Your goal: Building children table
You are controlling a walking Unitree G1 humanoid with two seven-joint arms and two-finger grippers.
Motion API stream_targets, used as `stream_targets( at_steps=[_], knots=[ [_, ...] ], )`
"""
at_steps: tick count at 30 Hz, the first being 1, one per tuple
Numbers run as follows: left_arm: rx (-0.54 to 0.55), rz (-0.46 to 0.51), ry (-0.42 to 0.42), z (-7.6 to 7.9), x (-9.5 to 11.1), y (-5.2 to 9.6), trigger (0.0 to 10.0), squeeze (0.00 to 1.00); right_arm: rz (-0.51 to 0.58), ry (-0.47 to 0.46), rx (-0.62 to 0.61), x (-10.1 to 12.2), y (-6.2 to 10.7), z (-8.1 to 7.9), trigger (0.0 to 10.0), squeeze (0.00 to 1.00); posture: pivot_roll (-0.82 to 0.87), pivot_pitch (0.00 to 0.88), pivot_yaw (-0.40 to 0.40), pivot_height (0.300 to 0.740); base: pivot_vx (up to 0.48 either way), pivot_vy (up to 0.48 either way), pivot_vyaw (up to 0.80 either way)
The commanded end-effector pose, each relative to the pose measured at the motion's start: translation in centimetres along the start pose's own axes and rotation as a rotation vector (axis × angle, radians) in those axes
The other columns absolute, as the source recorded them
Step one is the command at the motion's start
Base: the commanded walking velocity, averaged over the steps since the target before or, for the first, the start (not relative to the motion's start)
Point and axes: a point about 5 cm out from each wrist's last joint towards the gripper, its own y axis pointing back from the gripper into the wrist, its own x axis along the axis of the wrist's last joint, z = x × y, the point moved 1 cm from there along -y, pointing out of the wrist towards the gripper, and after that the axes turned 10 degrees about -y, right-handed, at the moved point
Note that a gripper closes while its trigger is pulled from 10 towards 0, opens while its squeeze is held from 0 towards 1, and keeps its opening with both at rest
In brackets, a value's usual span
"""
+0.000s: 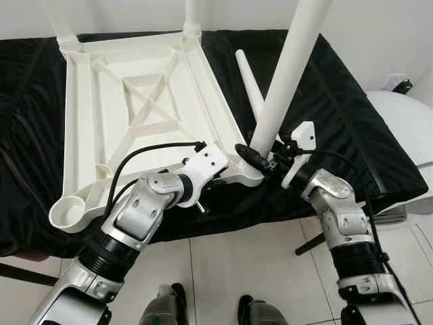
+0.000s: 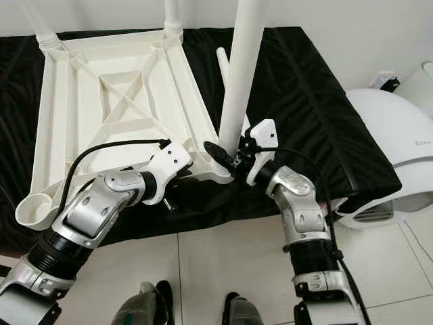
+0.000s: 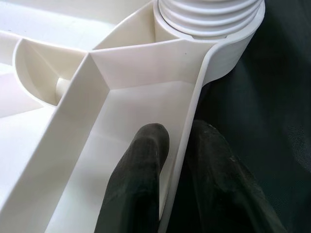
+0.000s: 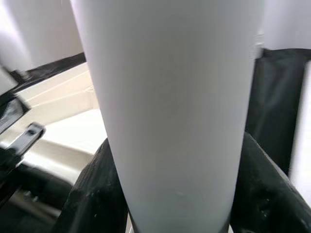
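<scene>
The white plastic children's tabletop is lying upside down, ribbed underside up, on a surface draped in black cloth. Two white legs are already standing in its far corner sockets, one at the far left and one at the far right. The near left corner socket is standing empty over the cloth.

At the near right corner I am holding a long white tube-shaped plastic leg, its lower end sitting at the corner socket and its shaft leaning up and to my right. My right gripper is pinching that leg low down, with a black finger pressing on each side of it. My left gripper is clamping the tabletop's near rim just beside that corner, one finger lying inside the rim wall and the other outside against the cloth.

A spare white tapered leg is lying on the cloth just beyond the right edge of the tabletop. A white rounded appliance is standing on the tiled floor to my right.
</scene>
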Motion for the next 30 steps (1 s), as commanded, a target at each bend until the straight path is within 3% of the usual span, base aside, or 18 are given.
stream_targets(
  at_steps=[1, 12, 14, 23, 30],
  knots=[
    [-0.063, 0.041, -0.008, 1.3, 0.7, -0.3, 10.0, 0.00, -0.015, -0.039, -0.100, -0.8, 0.2, 0.4, 0.0, 0.00, -0.03, 0.172, 0.012, 0.740, 0.000, 0.000, 0.00],
    [-0.058, 0.042, -0.008, 1.2, 0.8, -0.3, 10.0, 0.00, 0.034, -0.067, -0.371, -1.3, -0.7, -1.8, 0.0, 0.00, -0.03, 0.174, 0.009, 0.740, 0.000, 0.000, 0.00],
    [-0.058, 0.042, -0.008, 1.2, 0.8, -0.3, 10.0, 0.00, 0.034, -0.067, -0.371, -1.3, -0.7, -1.8, 0.0, 0.00, -0.03, 0.174, 0.009, 0.740, 0.000, 0.000, 0.00],
    [-0.053, 0.046, -0.005, 1.0, 1.0, -0.5, 10.0, 0.00, 0.051, -0.027, -0.624, -2.0, -2.1, -2.3, 0.0, 0.00, -0.03, 0.193, 0.009, 0.740, 0.000, 0.000, 0.00],
    [-0.050, 0.046, -0.003, 1.0, 1.0, -0.5, 10.0, 0.00, 0.066, -0.037, -0.653, -1.9, -3.4, -2.8, 0.0, 0.00, -0.03, 0.198, 0.008, 0.740, 0.000, 0.000, 0.00]
  ],
)
